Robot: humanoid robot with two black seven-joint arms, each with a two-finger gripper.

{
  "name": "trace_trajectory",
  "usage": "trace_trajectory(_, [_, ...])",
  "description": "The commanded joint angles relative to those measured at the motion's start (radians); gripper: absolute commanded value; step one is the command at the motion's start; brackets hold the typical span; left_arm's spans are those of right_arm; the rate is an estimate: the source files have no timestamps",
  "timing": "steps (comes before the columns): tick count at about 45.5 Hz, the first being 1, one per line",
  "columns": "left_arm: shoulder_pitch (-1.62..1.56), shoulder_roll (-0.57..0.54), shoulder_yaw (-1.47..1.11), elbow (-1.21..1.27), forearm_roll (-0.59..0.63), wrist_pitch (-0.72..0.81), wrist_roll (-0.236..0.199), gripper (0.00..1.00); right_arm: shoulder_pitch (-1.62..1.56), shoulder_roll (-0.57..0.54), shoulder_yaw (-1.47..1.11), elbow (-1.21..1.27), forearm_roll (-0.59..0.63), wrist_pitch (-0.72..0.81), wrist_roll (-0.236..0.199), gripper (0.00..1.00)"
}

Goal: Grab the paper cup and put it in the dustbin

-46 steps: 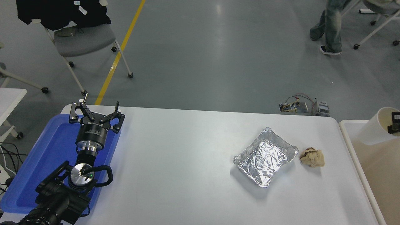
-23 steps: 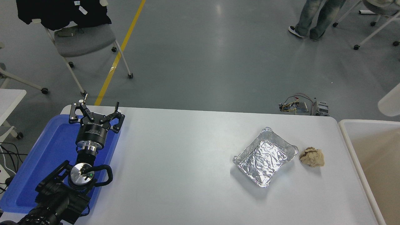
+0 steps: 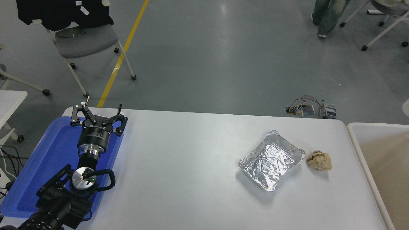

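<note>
At the right edge a white sliver, possibly the paper cup, hangs above the dustbin; the right gripper is out of sight, state unknowable, the left gripper spread wide over the blue tray; release seems next.

I see only the left part of the large cream-rimmed rectangular dustbin, cut by the right and bottom edges; a small white sliver at the right edge, too little to identify; a person's jeans-clad legs, cropped at the top.
</note>
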Motion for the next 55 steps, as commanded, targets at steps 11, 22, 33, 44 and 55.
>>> trace_trajectory(11, [0.0, 0.0, -0.002, 0.0, 0.0, 0.001, 0.0, 1.0, -0.602, 0.131, 0.127, -0.391, 0.221, -0.322, -0.004, 0.0])
trace_trajectory(22, [0.0, 0.0, 0.0, 0.0, 0.0, 0.001, 0.0, 1.0, -0.875, 0.239, 0.136, -0.527, 0.397, -0.496, -0.009, 0.0])
trace_trajectory(33, [0.0, 0.0, -0.002, 0.0, 0.0, 0.001, 0.0, 1.0, -1.146, 0.405, 0.167, -0.777, 0.61, -0.545, -0.038, 0.0])
trace_trajectory(44, [0.0, 0.0, 0.0, 0.0, 0.0, 0.001, 0.0, 1.0, -1.249, 0.477, 0.247, -0.799, 0.624, -0.623, -0.065, 0.0])
trace_trajectory(55, [0.0, 0.0, -0.002, 0.0, 0.0, 0.001, 0.0, 1.0, -1.295, 0.514, 0.262, -0.799, 0.626, -0.663, -0.065, 0.0])
